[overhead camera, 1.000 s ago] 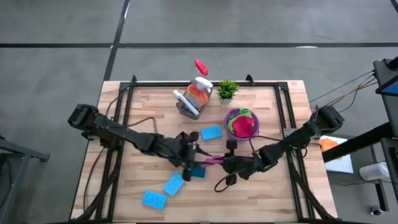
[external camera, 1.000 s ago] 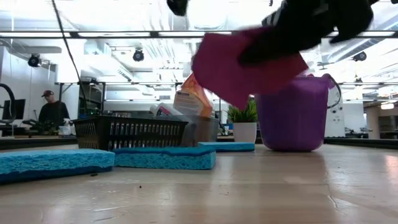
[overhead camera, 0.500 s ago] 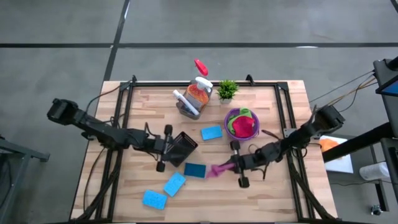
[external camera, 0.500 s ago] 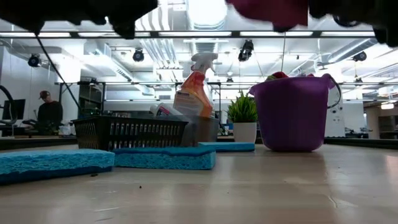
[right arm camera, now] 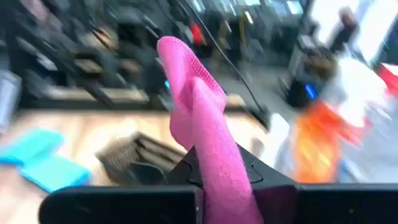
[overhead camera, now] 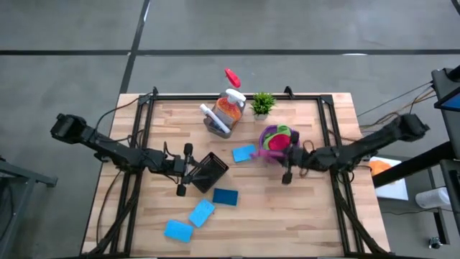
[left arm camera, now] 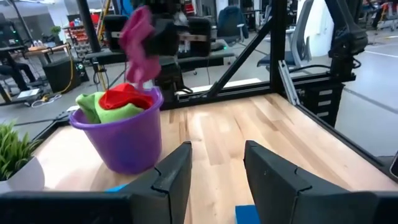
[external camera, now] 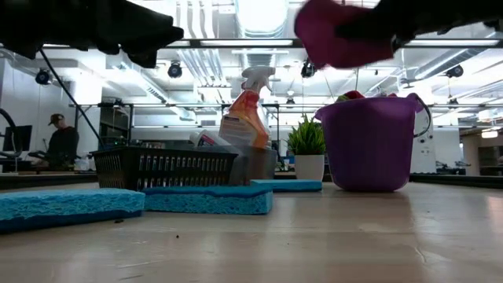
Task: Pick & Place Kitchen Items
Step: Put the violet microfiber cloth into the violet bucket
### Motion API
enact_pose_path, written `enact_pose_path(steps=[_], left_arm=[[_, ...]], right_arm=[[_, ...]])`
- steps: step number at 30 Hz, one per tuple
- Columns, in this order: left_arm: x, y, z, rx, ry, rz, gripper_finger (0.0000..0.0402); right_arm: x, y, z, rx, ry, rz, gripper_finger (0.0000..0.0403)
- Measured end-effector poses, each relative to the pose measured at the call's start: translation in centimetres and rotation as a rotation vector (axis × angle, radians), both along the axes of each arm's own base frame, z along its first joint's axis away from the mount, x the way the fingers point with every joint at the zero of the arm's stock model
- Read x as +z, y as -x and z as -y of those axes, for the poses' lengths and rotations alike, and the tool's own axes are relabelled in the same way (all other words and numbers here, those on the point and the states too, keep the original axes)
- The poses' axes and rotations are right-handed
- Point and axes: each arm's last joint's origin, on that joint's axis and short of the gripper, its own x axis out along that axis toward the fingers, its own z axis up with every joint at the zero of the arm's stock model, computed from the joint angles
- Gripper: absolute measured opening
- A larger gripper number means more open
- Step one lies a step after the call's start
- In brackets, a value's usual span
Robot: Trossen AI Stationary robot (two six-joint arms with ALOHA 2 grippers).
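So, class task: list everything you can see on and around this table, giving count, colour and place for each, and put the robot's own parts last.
Sponges: four, blue, three at front left of centre, one beside the bucket.
Bucket: one, purple, right of centre, holding green and red cloths.
Magenta cloth: one, held above the bucket.
Basket: one, black, table centre.
Spray bottle: one, orange with white head, in a grey holder at the back.
Potted plant: one, green, back.
Person: one, in the room behind.
Left gripper: open, empty, by the basket.
Right gripper: shut on the magenta cloth.
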Motion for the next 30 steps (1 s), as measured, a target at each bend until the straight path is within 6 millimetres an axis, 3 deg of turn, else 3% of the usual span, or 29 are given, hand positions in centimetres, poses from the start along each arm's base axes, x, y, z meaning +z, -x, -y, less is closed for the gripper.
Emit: enact_pose_path(steps=[8,13,22,30], left_arm=[[-0.2,0.1,-0.1,0.023,-0.008,-0.004,0.015],[-0.2,0.0,-0.2,0.026,-0.008,-0.004,0.015],[-0.3,0.1,-0.2,0.026,-0.016,-0.008,0.015],[-0.3,0.1,-0.2,0.03,-0.018,-0.011,0.015]], right_arm=[[4.1,2.4,3.3,-0.257,-0.147,-0.314,0.0017],[4.7,1.8,4.3,-0.285,-0.22,-0.498,0.0017],[1.5,-1.4,6.5,-0.31,-0.343,-0.876,0.0017],[-1.8,-3.5,7.3,-0.306,-0.356,-1.055,0.0017]])
